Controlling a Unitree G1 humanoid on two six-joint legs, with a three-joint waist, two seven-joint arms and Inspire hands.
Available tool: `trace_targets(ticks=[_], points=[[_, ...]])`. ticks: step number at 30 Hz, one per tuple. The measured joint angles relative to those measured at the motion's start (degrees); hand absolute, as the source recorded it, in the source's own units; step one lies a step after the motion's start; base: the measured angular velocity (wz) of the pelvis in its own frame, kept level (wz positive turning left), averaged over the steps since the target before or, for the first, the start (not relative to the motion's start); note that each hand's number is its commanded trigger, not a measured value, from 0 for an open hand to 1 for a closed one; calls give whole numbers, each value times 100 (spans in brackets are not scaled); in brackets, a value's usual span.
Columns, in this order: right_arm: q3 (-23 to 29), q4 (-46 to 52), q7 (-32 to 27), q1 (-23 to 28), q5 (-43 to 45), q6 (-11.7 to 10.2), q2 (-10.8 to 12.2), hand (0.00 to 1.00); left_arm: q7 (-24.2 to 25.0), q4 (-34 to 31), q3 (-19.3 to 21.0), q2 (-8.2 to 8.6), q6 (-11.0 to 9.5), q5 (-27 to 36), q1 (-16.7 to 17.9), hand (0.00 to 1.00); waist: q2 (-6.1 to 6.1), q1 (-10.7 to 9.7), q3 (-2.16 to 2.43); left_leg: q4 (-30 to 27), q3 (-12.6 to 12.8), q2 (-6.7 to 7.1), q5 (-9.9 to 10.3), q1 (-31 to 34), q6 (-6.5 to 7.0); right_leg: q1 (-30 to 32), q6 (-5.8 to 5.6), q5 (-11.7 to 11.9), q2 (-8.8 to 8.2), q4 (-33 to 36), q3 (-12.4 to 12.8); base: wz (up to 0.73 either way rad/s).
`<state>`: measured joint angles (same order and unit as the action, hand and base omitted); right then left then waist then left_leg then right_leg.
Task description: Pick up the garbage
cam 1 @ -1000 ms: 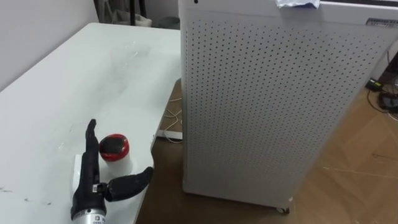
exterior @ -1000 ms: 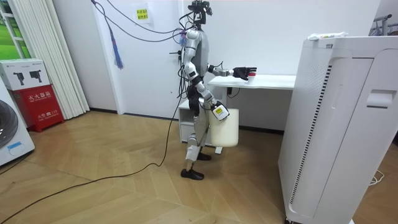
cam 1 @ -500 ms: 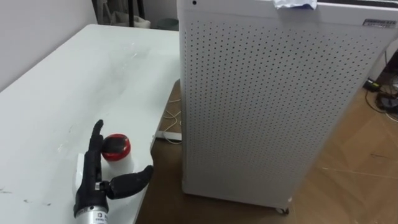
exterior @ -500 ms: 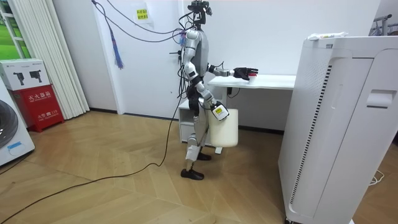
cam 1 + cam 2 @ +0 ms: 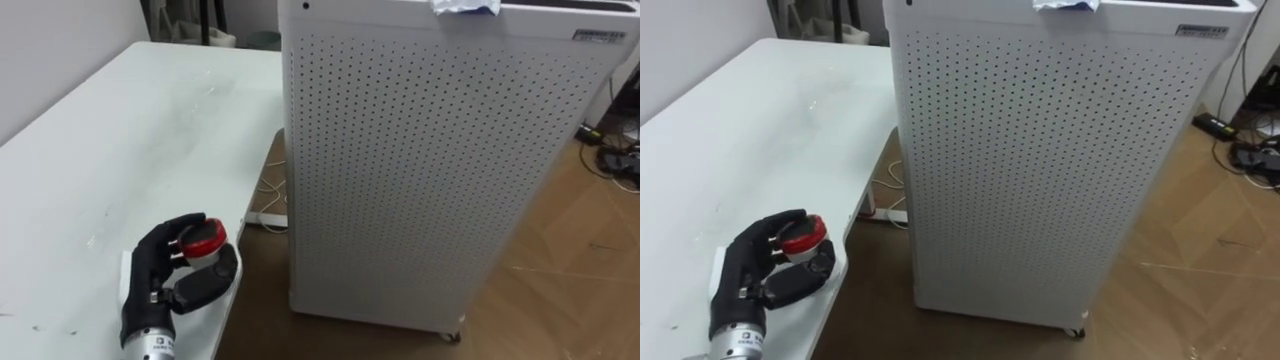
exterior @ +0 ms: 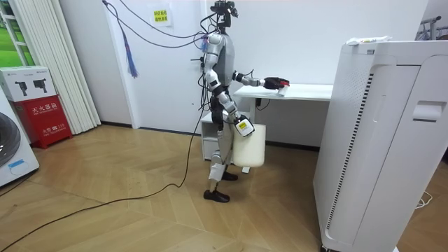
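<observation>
My left hand [image 5: 165, 270] was wrapped round the one red-capped piece of garbage [image 5: 203, 238], I judged so it could lift clear of the counter [image 5: 130, 130], at the edge nearest the perforated cabinet [image 5: 430, 170]. One crumpled scrap [image 5: 465, 6] lay atop that cabinet. My right hand [image 6: 241, 126], well apart from the cabinet, hung by one white bin [image 6: 250, 145]; I couldn't tell its grip.

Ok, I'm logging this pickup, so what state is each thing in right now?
left hand: fingers curled round the red-capped item.
red-capped item: gripped, at the white table's near edge.
right hand: low beside the legs.
white bin: hanging at the right hand.
perforated cabinet: upright on the floor.
crumpled wrapper: lying on the cabinet's top.
</observation>
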<state>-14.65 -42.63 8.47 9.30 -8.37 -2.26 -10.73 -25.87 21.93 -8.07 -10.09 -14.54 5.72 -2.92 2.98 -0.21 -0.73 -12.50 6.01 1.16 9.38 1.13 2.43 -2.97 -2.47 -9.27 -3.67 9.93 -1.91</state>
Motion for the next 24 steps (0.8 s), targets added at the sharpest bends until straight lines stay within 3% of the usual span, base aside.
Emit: trace_targets(ticks=[8, 14, 19, 22, 24], points=[[-1, 109, -123, 3, 0, 60, -3, 100, 60, 277, 20, 5, 6, 51, -176, 100, 46, 12, 20, -30, 96, -59, 18, -77, -24, -29, 10, 6, 41, 90, 7, -6], [-3, 369, -122, -5, 68, 82, -3, 100, 233, 343, 13, 25, 0, 48, -255, 100, 152, 34, -24, -125, 131, -108, 93, -58, -32, -3, 24, 15, 68, 174, 2, -7], [17, 450, -154, -68, -7, 82, 9, 100, 473, 273, -5, 85, 62, 39, -256, 100, 238, 47, -21, -334, 122, -149, 178, 74, -27, 27, 30, 18, 94, 175, -23, -1], [21, 450, -183, -238, -84, 83, 11, 100, 658, 11, -50, 147, 182, 44, -254, 100, 249, 60, -14, -537, 103, -173, 211, 348, -12, 222, 37, 45, 106, 187, -36, 1], [24, 444, -268, -458, -83, 83, 11, 100, 776, -517, -175, 179, 212, 44, -254, 100, 244, 65, -16, -663, 88, -196, 227, 548, 10, 356, 35, 82, 114, 184, -62, 4]])
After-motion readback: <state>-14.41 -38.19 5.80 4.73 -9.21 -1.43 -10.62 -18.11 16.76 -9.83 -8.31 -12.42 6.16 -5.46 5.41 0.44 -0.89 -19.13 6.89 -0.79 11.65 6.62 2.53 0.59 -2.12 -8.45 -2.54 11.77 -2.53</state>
